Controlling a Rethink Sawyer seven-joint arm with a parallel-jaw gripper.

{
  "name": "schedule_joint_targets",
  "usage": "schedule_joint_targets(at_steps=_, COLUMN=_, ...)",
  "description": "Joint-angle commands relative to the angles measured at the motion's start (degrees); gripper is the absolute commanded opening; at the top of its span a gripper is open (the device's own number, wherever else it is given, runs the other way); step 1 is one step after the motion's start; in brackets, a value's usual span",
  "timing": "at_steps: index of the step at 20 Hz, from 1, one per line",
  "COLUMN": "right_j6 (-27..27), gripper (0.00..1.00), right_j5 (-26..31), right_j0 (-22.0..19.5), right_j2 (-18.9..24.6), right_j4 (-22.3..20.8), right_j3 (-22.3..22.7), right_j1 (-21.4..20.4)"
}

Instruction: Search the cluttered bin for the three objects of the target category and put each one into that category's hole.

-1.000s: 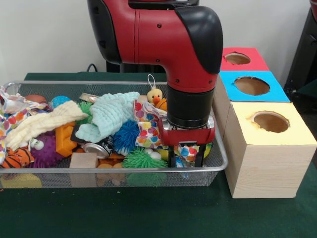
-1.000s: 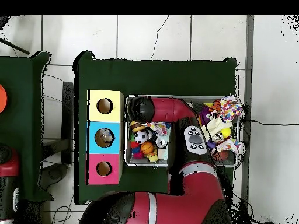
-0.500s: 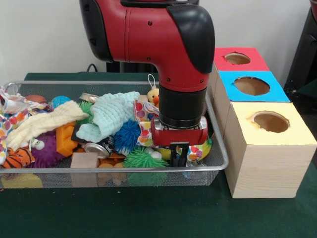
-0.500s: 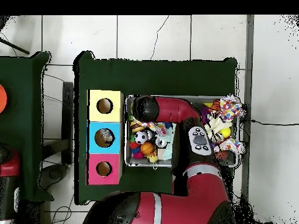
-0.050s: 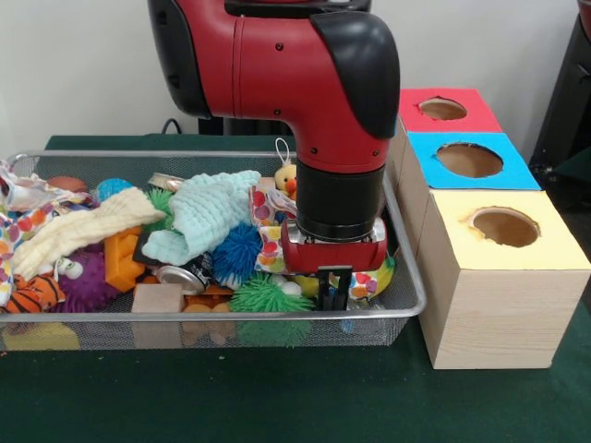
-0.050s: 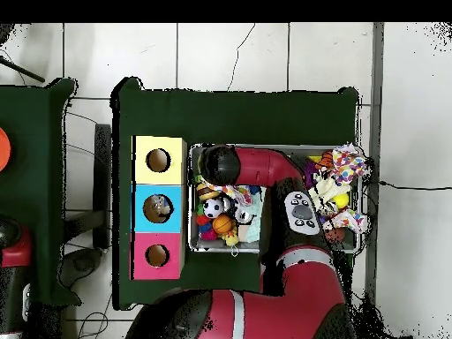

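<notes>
Your bin [image 5: 406, 277] sits at table's left, crammed. Left end: cream cloth [image 5: 78, 226], orange block [image 5: 120, 258]. Middle: mint cloth [image 5: 208, 212], blue spiky ball [image 5: 235, 251], green spiky ball [image 5: 263, 297]. Right end, front corner: gripper [image 5: 334, 293] down in clutter, jaws pinched together on dotted cloth [image 5: 273, 242]. Right of bin: yellow box [image 5: 503, 277], blue box [image 5: 471, 161], red box [image 5: 443, 109], each with hole. Target category — you can't tell.
</notes>
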Motion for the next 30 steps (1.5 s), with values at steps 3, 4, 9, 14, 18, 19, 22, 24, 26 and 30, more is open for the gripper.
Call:
schedule_joint_targets(at_steps=3, right_j6=4.1, gripper=0.0, right_j5=2.4, right_j0=1.1, right_j2=3.1, right_j4=-1.0, right_j3=7.1, right_j1=-2.6)
schedule_joint_targets(at_steps=4, right_j6=4.5, gripper=0.0, right_j5=4.0, right_j0=1.7, right_j2=2.9, right_j4=-0.5, right_j3=7.6, right_j1=-4.0)
schedule_joint_targets(at_steps=9, right_j6=5.8, gripper=0.0, right_j5=6.8, right_j0=3.3, right_j2=2.3, right_j4=0.9, right_j3=10.9, right_j1=-8.9)
schedule_joint_targets(at_steps=14, right_j6=5.2, gripper=0.0, right_j5=7.7, right_j0=3.0, right_j2=2.8, right_j4=1.6, right_j3=12.6, right_j1=-11.2)
schedule_joint_targets(at_steps=18, right_j6=5.4, gripper=0.0, right_j5=7.7, right_j0=3.0, right_j2=2.9, right_j4=1.9, right_j3=14.0, right_j1=-12.7)
schedule_joint_targets(at_steps=19, right_j6=5.3, gripper=0.0, right_j5=7.6, right_j0=2.9, right_j2=3.0, right_j4=1.9, right_j3=14.1, right_j1=-12.7)
schedule_joint_targets(at_steps=22, right_j6=5.2, gripper=0.0, right_j5=7.4, right_j0=2.7, right_j2=3.0, right_j4=1.7, right_j3=13.9, right_j1=-12.3)
schedule_joint_targets(at_steps=24, right_j6=5.1, gripper=0.0, right_j5=6.5, right_j0=2.4, right_j2=3.1, right_j4=1.4, right_j3=13.6, right_j1=-11.4)
schedule_joint_targets(at_steps=26, right_j6=5.0, gripper=0.0, right_j5=5.5, right_j0=2.0, right_j2=3.3, right_j4=1.2, right_j3=13.4, right_j1=-10.4)
schedule_joint_targets(at_steps=30, right_j6=4.0, gripper=0.0, right_j5=3.5, right_j0=0.9, right_j2=3.6, right_j4=0.2, right_j3=13.0, right_j1=-8.7)
